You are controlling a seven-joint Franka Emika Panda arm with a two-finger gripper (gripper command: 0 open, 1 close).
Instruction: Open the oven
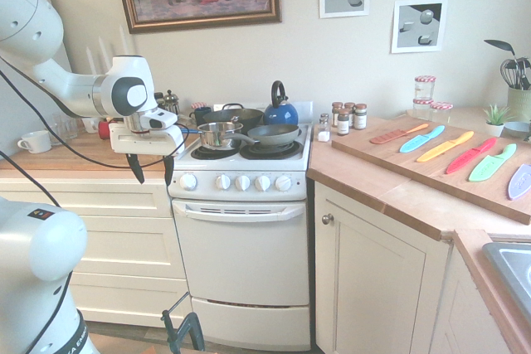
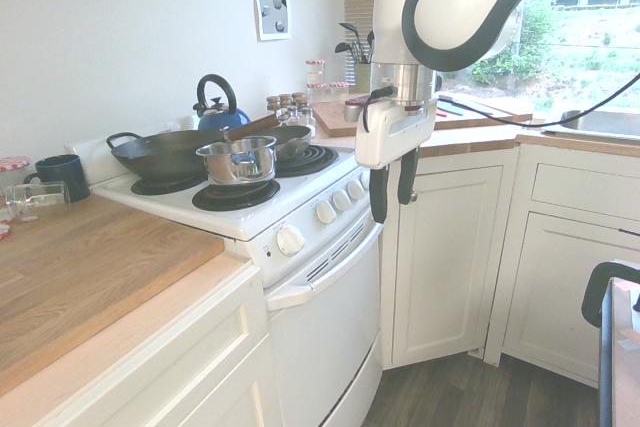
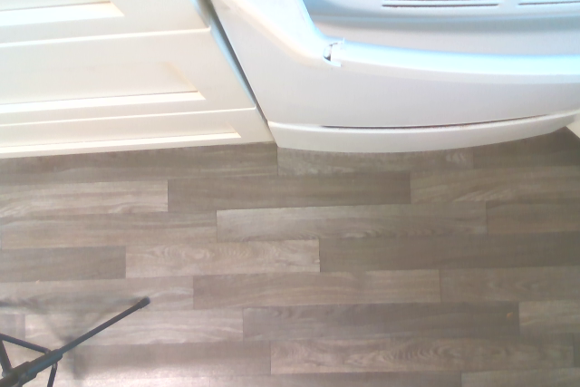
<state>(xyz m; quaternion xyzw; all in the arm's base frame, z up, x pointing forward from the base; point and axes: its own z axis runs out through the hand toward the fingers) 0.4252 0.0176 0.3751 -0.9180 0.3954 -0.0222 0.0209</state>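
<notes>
The oven (image 1: pixel 241 267) is a white cooker with its front door shut. A curved handle bar (image 1: pixel 239 211) runs below the row of white knobs (image 1: pixel 242 181). My gripper (image 1: pixel 152 170) hangs in front of the cooker's left end at about knob height. It points down, open, with nothing between its dark fingers (image 1: pixel 136 169). The second exterior view shows the gripper (image 2: pixel 393 190) out in front of the oven door (image 2: pixel 322 339), clear of the handle bar (image 2: pixel 332 269). The wrist view looks straight down on the handle's end (image 3: pixel 332 50) and the door front (image 3: pixel 426 92).
A steel saucepan (image 1: pixel 217 133), black pans and a blue kettle (image 1: pixel 280 109) sit on the hob. Cream drawers (image 1: pixel 124 246) flank the oven's left, and a cupboard door (image 1: pixel 377 288) with a round knob its right. Wood-plank floor (image 3: pixel 299 269) lies below.
</notes>
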